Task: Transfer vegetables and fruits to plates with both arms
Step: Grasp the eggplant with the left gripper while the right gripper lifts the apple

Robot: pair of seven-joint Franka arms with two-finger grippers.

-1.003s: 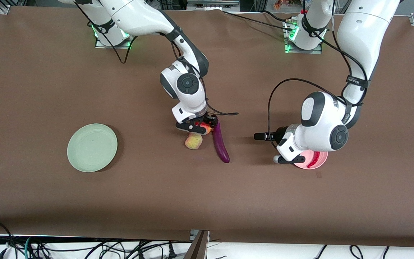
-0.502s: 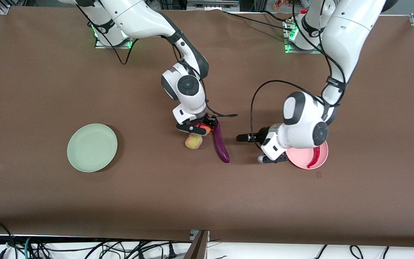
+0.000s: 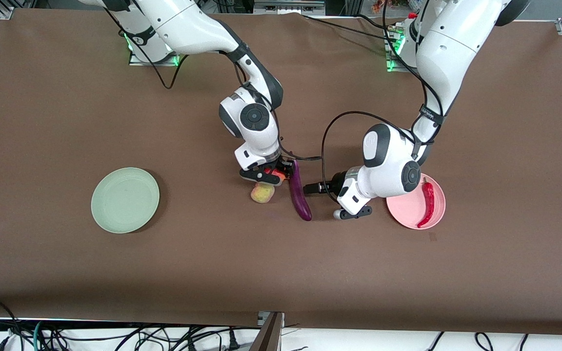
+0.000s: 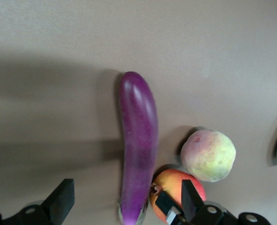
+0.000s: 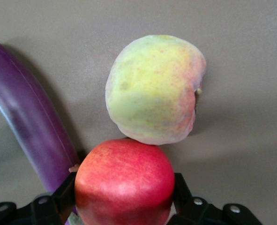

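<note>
The red fruit rests on the table with my right gripper shut on it. It touches the yellow-green fruit, which lies nearer the front camera. Beside both fruits lies the purple eggplant. My left gripper hangs open just off the eggplant, toward the left arm's end of the table. The red chili lies in the pink plate. The green plate, toward the right arm's end, has nothing on it.
Brown cloth covers the table. Cables lie along its front edge. The left arm's black cable loops above the table near the eggplant.
My left arm has swung from over the pink plate toward the eggplant, uncovering the chili. My right gripper has closed on the red fruit without shifting place.
</note>
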